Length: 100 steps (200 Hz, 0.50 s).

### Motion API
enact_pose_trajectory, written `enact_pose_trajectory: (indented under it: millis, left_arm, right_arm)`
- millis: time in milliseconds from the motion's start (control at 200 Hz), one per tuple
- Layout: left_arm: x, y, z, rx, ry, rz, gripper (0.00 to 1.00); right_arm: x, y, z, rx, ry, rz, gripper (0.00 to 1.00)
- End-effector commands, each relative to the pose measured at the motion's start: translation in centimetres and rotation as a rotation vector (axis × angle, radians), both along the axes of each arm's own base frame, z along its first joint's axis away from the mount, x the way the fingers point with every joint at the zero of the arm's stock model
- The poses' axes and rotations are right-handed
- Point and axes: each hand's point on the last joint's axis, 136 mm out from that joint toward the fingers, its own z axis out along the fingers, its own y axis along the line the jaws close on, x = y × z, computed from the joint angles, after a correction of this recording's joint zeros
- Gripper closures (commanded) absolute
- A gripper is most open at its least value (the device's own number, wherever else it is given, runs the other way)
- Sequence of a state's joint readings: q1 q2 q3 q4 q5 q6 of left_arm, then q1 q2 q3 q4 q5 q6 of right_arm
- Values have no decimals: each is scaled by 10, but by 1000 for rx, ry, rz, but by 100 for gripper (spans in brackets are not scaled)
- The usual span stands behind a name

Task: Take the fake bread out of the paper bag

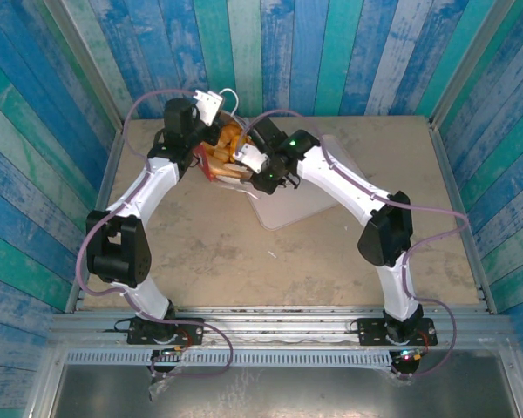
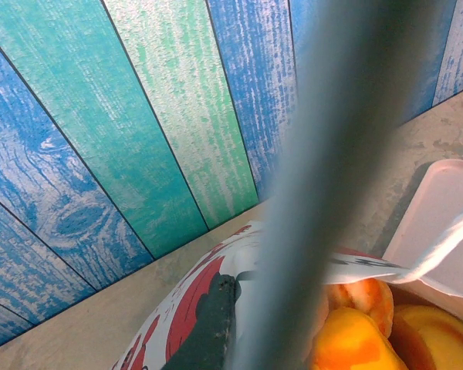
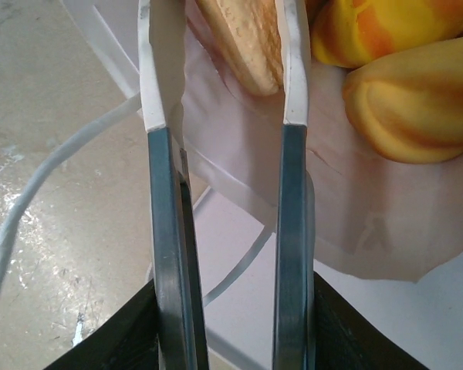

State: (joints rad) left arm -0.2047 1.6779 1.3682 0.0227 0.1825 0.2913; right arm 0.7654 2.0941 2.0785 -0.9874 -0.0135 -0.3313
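Observation:
The paper bag (image 1: 208, 165), red and white, lies tipped at the back of the table with its mouth toward the right arm. My left gripper (image 1: 207, 106) is shut on the bag's rim (image 2: 251, 277); its dark finger (image 2: 216, 324) presses the red-patterned outside (image 2: 181, 308). Golden-orange fake bread (image 1: 231, 139) fills the bag (image 2: 355, 339). My right gripper (image 1: 244, 161) reaches into the mouth, and its white-tipped fingers (image 3: 158, 69) are closing on a pale tan loaf (image 3: 243, 46). An orange-yellow piece (image 3: 386, 27) and an oval bun (image 3: 417, 108) lie beside it on the bag's white inside (image 3: 332, 200).
A flat pale square tray (image 1: 288, 207) lies just right of the bag, under the right wrist (image 2: 447, 208). A white cord handle (image 3: 62, 162) loops over the table. The blue-green plank wall (image 1: 270, 52) stands close behind the bag.

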Motion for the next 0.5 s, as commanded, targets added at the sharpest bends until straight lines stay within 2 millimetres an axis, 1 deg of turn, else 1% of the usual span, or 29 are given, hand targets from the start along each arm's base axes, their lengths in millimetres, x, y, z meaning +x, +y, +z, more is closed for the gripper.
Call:
enact_pose_trajectory:
  millis: [0,85,245,406,496]
  left_arm:
    - [-6,-4,52,-33,-124,-32,100]
    - [-6,-4,51,-33,-121,-32,100]
    - [-4,-4,52,-36,-116,-25,100]
    - [-1,3,52,-56,-118,24,100]
    - [2,8,53,-68,-120,57,100]
  right_arm:
    - [6,3,3,-12,-27,-9,56]
    - [8,4,3,-10,-29,-14,58]
    - [8,5,12,10,-39,-30,65]
    - [7,2,35,53,-65,-66,72]
    - [6,-1,48,81,-78,-94,74]
